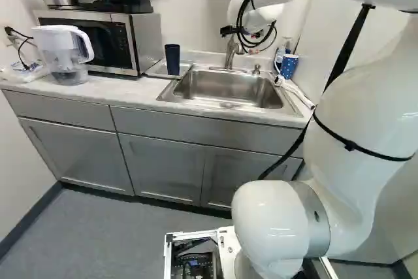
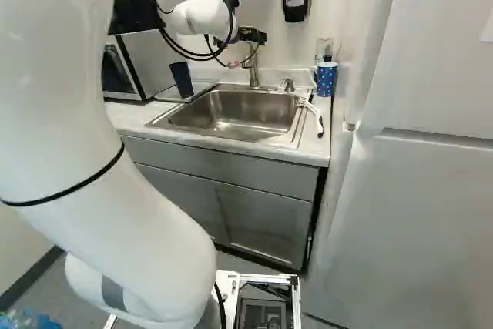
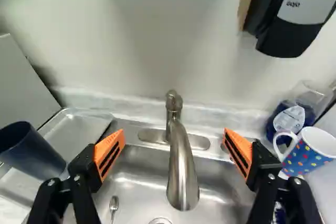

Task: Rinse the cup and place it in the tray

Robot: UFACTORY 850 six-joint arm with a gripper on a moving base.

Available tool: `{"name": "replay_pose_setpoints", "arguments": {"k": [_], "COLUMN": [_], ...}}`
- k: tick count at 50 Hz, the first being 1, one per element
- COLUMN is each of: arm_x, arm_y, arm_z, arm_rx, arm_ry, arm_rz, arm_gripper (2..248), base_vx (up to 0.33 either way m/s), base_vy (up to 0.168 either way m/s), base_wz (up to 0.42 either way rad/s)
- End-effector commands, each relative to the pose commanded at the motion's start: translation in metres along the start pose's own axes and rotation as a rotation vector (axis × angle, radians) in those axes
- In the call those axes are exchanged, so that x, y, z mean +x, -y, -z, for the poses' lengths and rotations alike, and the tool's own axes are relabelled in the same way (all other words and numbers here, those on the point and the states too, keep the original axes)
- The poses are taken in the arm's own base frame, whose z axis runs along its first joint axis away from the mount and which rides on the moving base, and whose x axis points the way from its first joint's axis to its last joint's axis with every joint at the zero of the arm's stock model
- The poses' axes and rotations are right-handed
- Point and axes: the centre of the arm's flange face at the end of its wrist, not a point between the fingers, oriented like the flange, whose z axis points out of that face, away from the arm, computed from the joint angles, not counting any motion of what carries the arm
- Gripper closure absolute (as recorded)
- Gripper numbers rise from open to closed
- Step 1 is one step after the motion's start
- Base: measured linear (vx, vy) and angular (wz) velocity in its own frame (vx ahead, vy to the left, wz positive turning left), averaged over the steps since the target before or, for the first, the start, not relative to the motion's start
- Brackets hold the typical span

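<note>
My gripper (image 2: 251, 35) is over the sink (image 2: 231, 113) near the faucet; in the wrist view the gripper (image 3: 173, 142) is open, its orange pads wide apart, with the faucet (image 3: 181, 166) showing between them untouched. A dark blue cup (image 1: 172, 59) stands upright on the metal tray (image 1: 157, 70) beside the sink. In the wrist view this cup (image 3: 31, 150) is outward of one finger, on the tray (image 3: 79, 124). Past the other finger stands a white-handled blue mug with dots (image 3: 310, 153), also in the right base view as a dotted mug (image 2: 326, 78).
A microwave (image 1: 98, 38) and a water pitcher (image 1: 63, 53) stand on the counter beyond the tray. A white-handled brush (image 2: 314, 117) lies by the sink, and a spoon (image 3: 114, 204) is in the basin. A soap dispenser (image 3: 294, 14) hangs on the wall.
</note>
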Motion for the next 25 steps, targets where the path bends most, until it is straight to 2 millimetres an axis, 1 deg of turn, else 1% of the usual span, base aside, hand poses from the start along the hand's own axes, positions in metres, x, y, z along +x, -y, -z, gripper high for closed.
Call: {"name": "replay_pose_setpoints", "arguments": {"k": [12, 25], "arm_x": [-0.018, -0.033], "arm_y": [-0.006, -0.006], "arm_z": [0.017, 0.027], "arm_rx": [-0.012, -0.015], "arm_ry": [0.122, 0.258], "arm_rz": [-0.005, -0.007], "arm_gripper": [3, 3], "base_vx": [0.0, 0.0], "base_vy": [0.0, 0.0], "base_wz": [0.0, 0.0]}}
